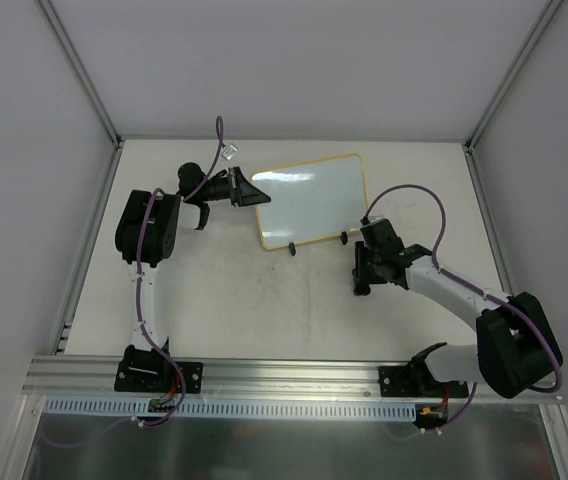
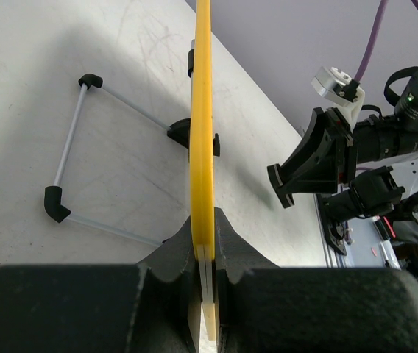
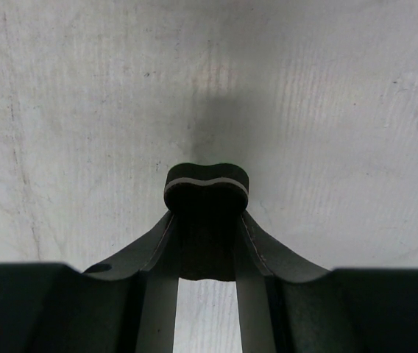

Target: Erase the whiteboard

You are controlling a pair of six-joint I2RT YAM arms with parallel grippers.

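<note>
left pincer (image 2: 204,232) clamps whiteboard (image 2: 202,110), right pincer (image 3: 207,239) eraser (image 3: 207,184)

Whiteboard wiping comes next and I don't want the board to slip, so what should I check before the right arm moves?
1. Board hold: the left gripper has its jaws closed on the yellow frame edge of the whiteboard. Ok.
2. Tool in hand: the eraser, a black block, is pinched in the right gripper. Ok.
3. Eraser on the board: the right gripper is over bare table, apart from the board's near edge. Not ok.
4. Marks to wipe: the surface looks white, with glare. Cannot tell.
</note>
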